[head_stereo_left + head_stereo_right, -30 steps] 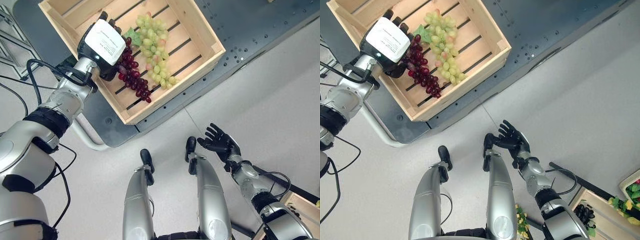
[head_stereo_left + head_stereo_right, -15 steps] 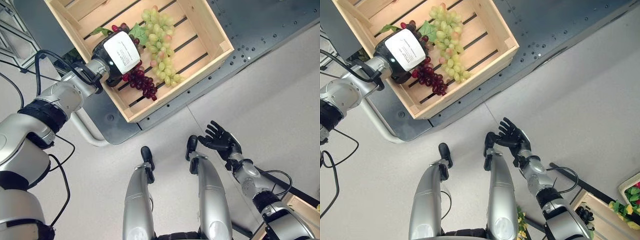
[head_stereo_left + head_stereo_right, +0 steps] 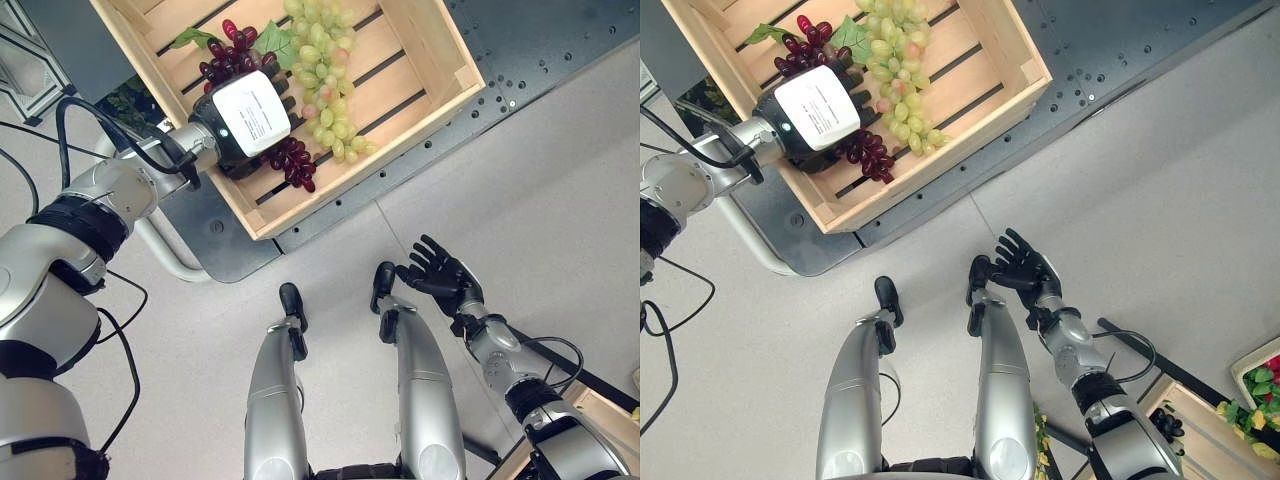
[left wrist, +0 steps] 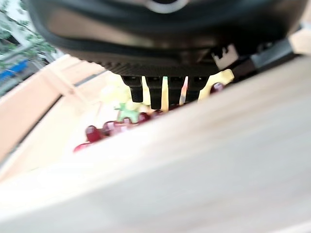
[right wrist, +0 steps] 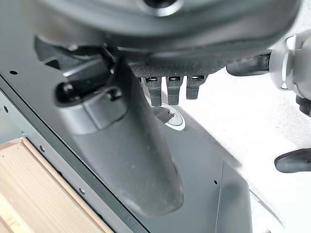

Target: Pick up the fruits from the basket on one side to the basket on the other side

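A wooden crate (image 3: 400,125) on a dark platform holds a bunch of red grapes (image 3: 225,55) with a green leaf and a bunch of green grapes (image 3: 325,90) beside it. My left hand (image 3: 250,115), its back white-covered, lies over the middle of the red bunch by the crate's near-left wall; grapes show past both ends of it. In the left wrist view its fingers (image 4: 160,90) stand straight, with grapes beyond them and the crate wall (image 4: 194,165) close in front. My right hand (image 3: 440,280) hangs open over the floor, fingers spread.
The dark perforated platform (image 3: 530,50) carries the crate, with a white tube leg (image 3: 170,260) beneath its near side. A second wooden crate (image 3: 1185,410) with dark grapes (image 3: 1165,425) and leafy fruit (image 3: 1260,385) sits at the lower right. Pale floor (image 3: 560,200) lies between them.
The view has shifted. My left hand has slid along the red grapes toward the crate's near corner, uncovering the bunch's far end. The right hand has barely moved.
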